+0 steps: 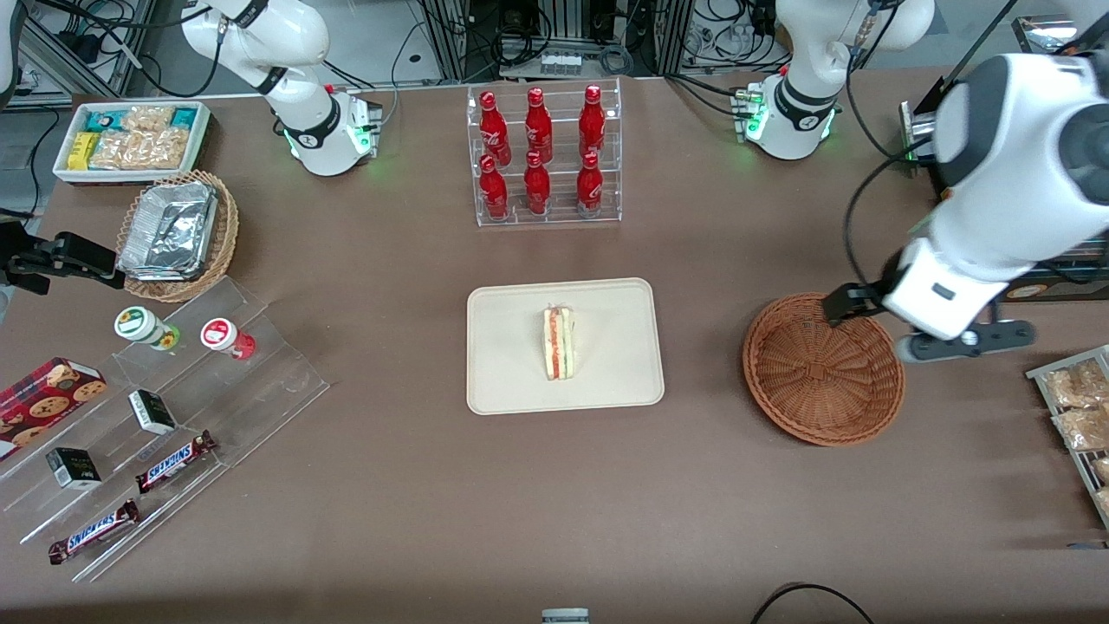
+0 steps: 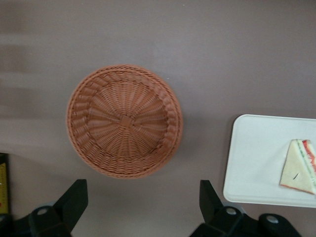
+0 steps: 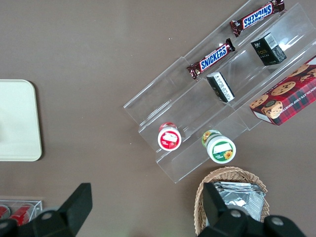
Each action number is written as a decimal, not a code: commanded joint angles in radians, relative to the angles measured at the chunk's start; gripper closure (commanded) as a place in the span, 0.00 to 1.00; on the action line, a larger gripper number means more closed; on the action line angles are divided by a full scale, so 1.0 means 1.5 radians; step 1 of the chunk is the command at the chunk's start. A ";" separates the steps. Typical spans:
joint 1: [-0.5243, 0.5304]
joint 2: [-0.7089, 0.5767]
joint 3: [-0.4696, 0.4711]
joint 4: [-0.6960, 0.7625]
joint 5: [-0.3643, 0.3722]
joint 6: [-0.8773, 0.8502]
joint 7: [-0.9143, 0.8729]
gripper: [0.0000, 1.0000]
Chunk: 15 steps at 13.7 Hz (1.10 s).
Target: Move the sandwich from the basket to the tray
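Observation:
The sandwich [image 1: 559, 342] lies on the cream-beige tray [image 1: 511, 347] at the middle of the table, its red and green filling edge showing. It also shows in the left wrist view [image 2: 300, 165], on the tray [image 2: 256, 158]. The reddish-brown wicker basket [image 1: 823, 368] stands beside the tray toward the working arm's end and holds nothing [image 2: 124, 121]. My left gripper [image 1: 905, 322] hangs high over the basket's rim, at the edge farther from the front camera. It is open and empty [image 2: 142, 202], with bare table between its fingers.
A clear rack of red bottles [image 1: 544, 156] stands farther back than the tray. Toward the parked arm's end are a stepped acrylic shelf with snack bars [image 1: 165, 407], a tan basket of foil trays [image 1: 178, 234] and a white snack box [image 1: 130, 139]. Packets on a rack [image 1: 1079, 416] lie at the working arm's end.

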 commanded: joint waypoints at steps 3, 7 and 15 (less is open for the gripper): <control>0.060 -0.108 -0.008 -0.087 0.001 -0.005 0.097 0.00; 0.083 -0.186 -0.008 -0.161 0.009 0.002 0.111 0.00; 0.206 -0.160 -0.143 -0.110 0.015 -0.005 0.108 0.00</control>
